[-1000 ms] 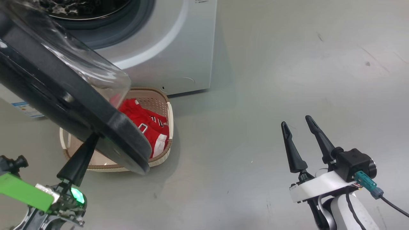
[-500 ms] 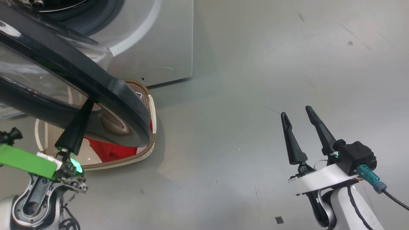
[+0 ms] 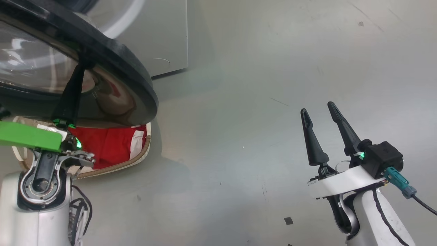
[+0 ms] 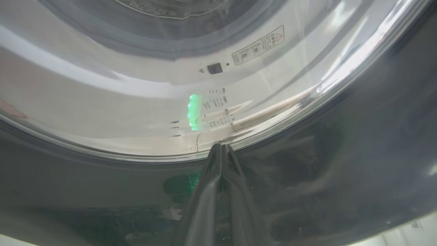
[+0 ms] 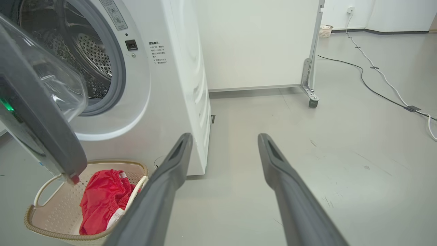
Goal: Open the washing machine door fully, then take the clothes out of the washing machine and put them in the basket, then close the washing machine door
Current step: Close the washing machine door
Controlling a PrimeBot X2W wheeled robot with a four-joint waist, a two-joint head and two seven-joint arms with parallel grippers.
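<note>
The washing machine door, with its black rim and glass bowl, stands partly open over the basket. My left gripper is shut, and its joined tips rest on the door's outer face where the black rim meets the glass. Red clothes lie in the cream basket below the door. The white washing machine shows its steel drum. My right gripper hovers open and empty over the floor to the right, its tips well apart.
Bare grey floor spreads right of the machine. A white panel on castors stands behind it. A cable runs across the far floor, and a small basket sits by the back wall.
The head camera has shifted, sliding the machine up and left. The door has swung round toward the machine with my shut left gripper against it, and now shows its outer face. The right gripper stays open.
</note>
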